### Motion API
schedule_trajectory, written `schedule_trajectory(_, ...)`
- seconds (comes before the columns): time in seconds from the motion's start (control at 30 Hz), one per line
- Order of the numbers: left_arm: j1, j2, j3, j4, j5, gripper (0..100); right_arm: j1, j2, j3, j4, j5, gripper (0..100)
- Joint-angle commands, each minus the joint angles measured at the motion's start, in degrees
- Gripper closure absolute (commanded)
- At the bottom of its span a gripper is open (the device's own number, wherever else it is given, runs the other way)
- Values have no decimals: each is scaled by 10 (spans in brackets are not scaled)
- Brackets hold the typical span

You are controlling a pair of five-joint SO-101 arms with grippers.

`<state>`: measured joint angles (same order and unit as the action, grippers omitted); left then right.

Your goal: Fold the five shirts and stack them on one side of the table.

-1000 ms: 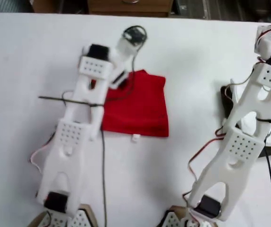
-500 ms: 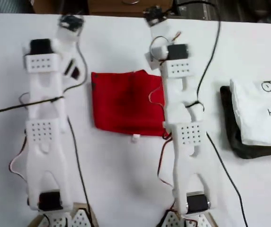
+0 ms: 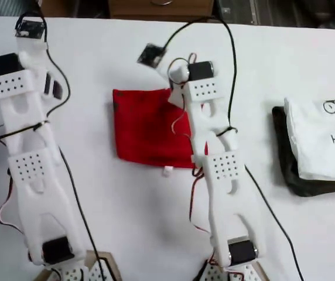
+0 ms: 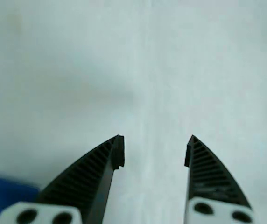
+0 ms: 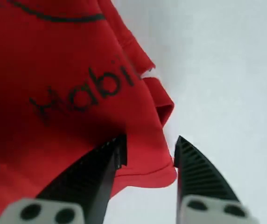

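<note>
right arm [image 3: 217, 152] covers red shirt's [image 3: 147, 129] right edge; shirt flat, wider than deep; white shirt [image 3: 325, 137] well right; left gripper [image 4: 153, 149], right gripper [image 5: 147, 149] both spread, empty

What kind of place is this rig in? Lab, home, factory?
Likely a lab or workshop test bench: left arm and right arm side by side at a plain white table, a red shirt laid flat, folded shirts stacked at one side.
</note>
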<state>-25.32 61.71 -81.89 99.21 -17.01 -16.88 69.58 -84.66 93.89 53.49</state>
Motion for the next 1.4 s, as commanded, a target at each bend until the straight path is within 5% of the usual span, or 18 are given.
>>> schedule_trajectory(0.0, -10, -43, -22, 7, 4, 768, 15, -19, -22, 5, 32, 820)
schedule_trajectory(0.2, -11, -44, -22, 7, 3, 768, 50, -12, -11, 9, 48, 848)
schedule_trajectory(0.73, -11, -45, -22, 12, 3, 768, 7, 62, -6, 0, 63, 845)
schedule_trajectory(0.93, -11, -41, -22, 12, 3, 768, 7, 60, -13, -28, 66, 747)
schedule_trajectory(1.37, -9, -45, -22, 16, 3, 768, 0, 37, 23, -101, 69, 748)
